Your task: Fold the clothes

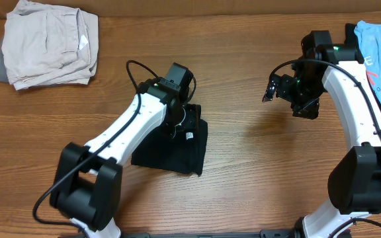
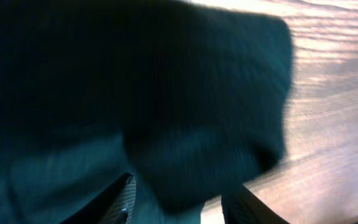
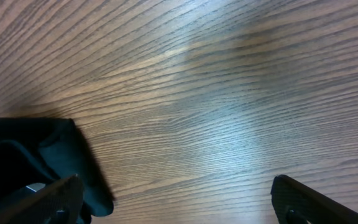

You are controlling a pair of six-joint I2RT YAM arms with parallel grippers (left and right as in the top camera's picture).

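The left gripper (image 2: 176, 208) has a fold of the black T-shirt (image 1: 170, 149) between its jaws, probably to tuck it, pinched or not I cannot tell, while the right gripper (image 3: 174, 199) hangs aside, jaws apart.

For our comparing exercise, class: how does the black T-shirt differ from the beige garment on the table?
Colour: the black T-shirt is dark, the beige garment pale. Place: the black T-shirt lies near the middle, the beige garment at the far left corner. Contact: the left claw is down at the black T-shirt; no claw touches the beige garment. Both lie folded on the wooden table.
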